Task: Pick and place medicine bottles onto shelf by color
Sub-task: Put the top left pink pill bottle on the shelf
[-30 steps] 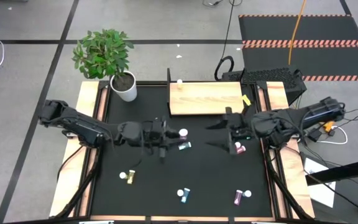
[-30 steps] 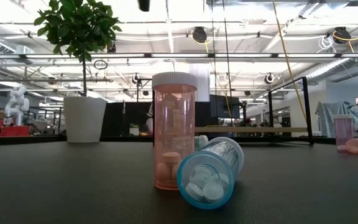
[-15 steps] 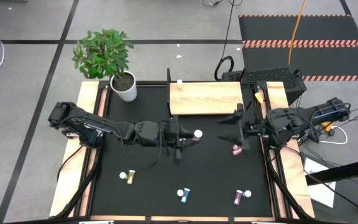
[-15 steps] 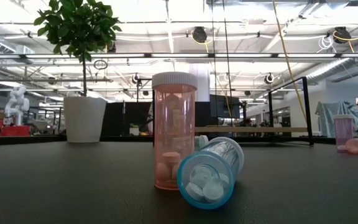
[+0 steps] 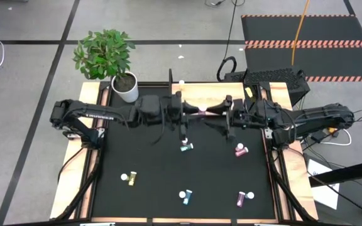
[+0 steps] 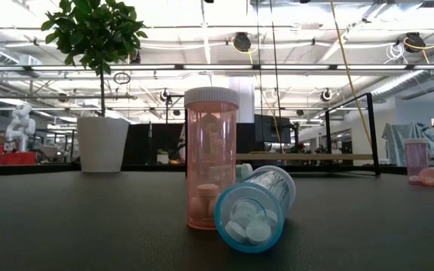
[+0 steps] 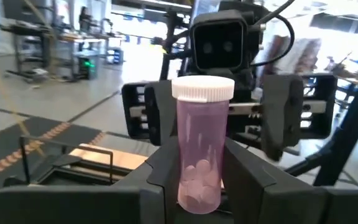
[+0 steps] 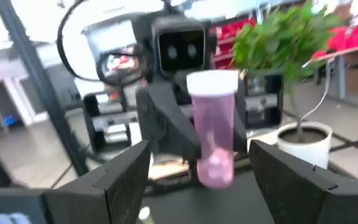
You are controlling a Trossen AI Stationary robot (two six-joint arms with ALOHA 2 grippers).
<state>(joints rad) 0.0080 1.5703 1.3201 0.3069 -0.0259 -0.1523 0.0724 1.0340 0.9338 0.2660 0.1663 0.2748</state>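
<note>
We list first the shelf (image 5: 207,99), a light-wood board lying flat at the far middle of the black table (image 5: 149,182), and we place all else by it. Over the shelf's near edge, raised off the table, we find the left gripper (image 7: 194,180) clenched on an upright purple bottle (image 7: 202,146) with a white cap, a few pills showing in its base; the same bottle reads as a pink streak in the high view (image 5: 199,112). Facing it from the shelf's right side, we record the right gripper (image 8: 199,163), its two dark fingers (image 8: 124,173) spread wide to either side of that bottle and apart from it, released and holding nothing. Nearer than the shelf, on the open table, we count five lying bottles, each with a white-capped bottle standing beside it: a teal bottle (image 5: 186,147) just in front of the shelf's middle, a magenta bottle (image 5: 240,150) in front of its right end, and, well apart along the table's near side, a yellow-green bottle (image 5: 131,178) to the left, a second teal bottle (image 5: 185,197) in the middle and a second magenta bottle (image 5: 244,198) to the right. The level view shows a pink bottle (image 6: 211,158) standing and a blue one (image 6: 253,208) lying against it, tablets visible in both. Beyond the shelf's left end we note a white plant pot (image 5: 126,88) with a green plant (image 5: 104,53). On the shelf's far left corner sits a small white object (image 5: 181,82), too small for us to identify.
</note>
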